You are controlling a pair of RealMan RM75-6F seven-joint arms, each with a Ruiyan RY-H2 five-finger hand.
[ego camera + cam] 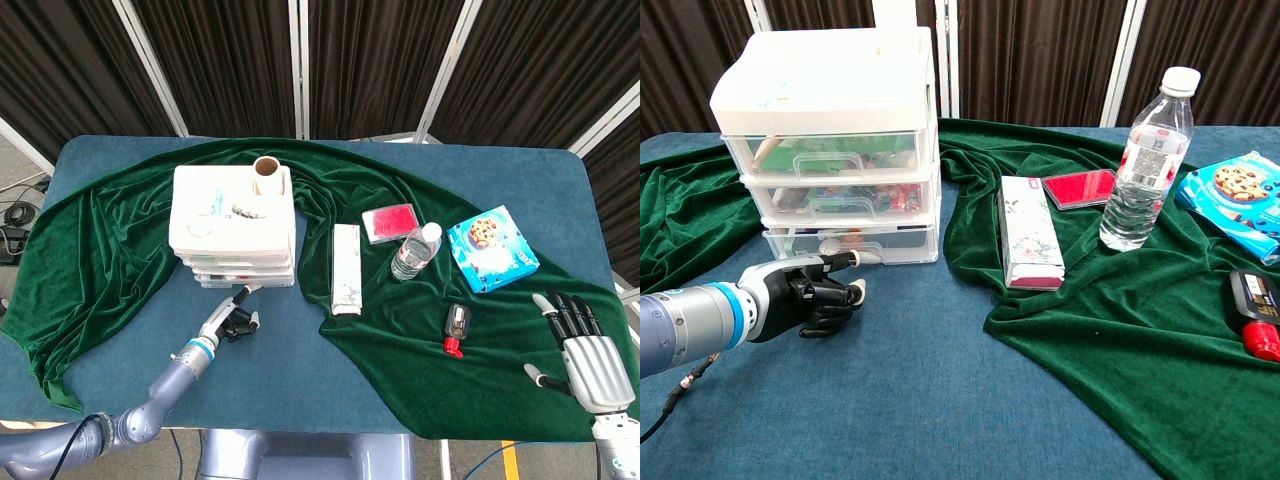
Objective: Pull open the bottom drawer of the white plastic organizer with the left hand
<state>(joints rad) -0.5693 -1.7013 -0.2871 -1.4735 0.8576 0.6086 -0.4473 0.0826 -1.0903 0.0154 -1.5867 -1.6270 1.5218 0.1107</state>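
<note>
The white plastic organizer point(235, 215) stands on the left of the table, three clear drawers stacked under a white lid point(830, 95). Its bottom drawer point(895, 240) juts slightly forward of the two above. My left hand point(810, 295) sits right in front of it on the blue tabletop. One finger reaches up and hooks the bottom drawer's handle point(862, 257), while the others are curled in. From the head view the left hand point(230, 322) lies just below the drawer front point(245, 283). My right hand point(590, 360) rests at the table's near right corner, fingers spread, holding nothing.
A cardboard tube point(266, 175) stands on the organizer's top. On the green cloth point(120, 240) to the right lie a long white box point(346, 268), a red case point(390, 222), a water bottle point(415, 250), a blue cookie box point(492, 248) and a small red-capped item point(456, 328).
</note>
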